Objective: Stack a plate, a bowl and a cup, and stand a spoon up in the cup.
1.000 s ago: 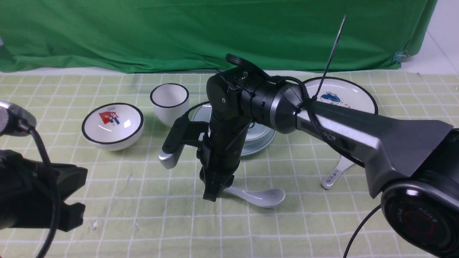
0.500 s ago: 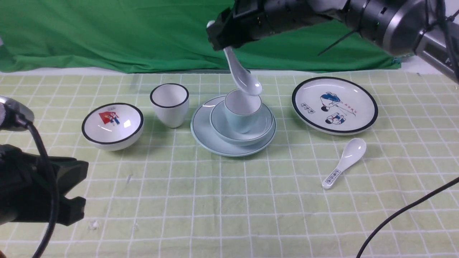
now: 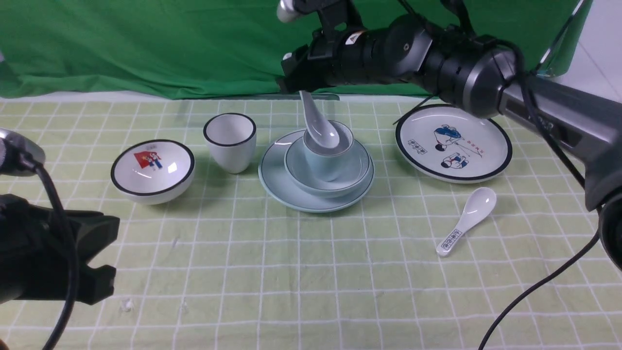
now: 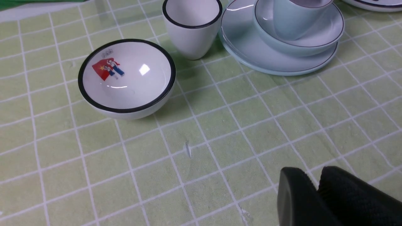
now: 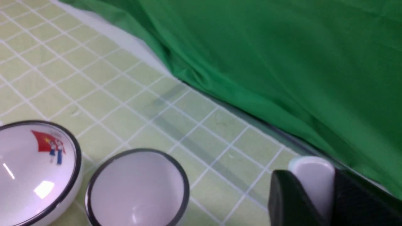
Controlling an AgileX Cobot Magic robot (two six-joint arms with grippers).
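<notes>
The pale blue plate (image 3: 277,181) lies mid-table with the blue bowl (image 3: 357,167) on it and the blue cup (image 3: 324,167) standing in the bowl. The plain white spoon (image 3: 321,132) leans with its scoop inside the cup and its handle pointing up. My right gripper (image 3: 297,90) is shut on the handle's end, which shows between the fingers in the right wrist view as the spoon (image 5: 311,168). My left gripper (image 3: 104,257) hangs well above the table at the near left, jaws shut and empty. Its wrist view shows the plate (image 4: 251,53), bowl (image 4: 326,34) and cup (image 4: 292,18).
A white black-rimmed bowl (image 3: 153,170) and a white black-rimmed cup (image 3: 230,141) stand left of the stack. A white pictured plate (image 3: 454,143) lies to its right, with a marked spoon (image 3: 466,218) in front of that. A green curtain hangs behind.
My right arm lifted the spoon off the cloth in front of the stack, carried it above the cup, and has now lowered its scoop into the cup.
</notes>
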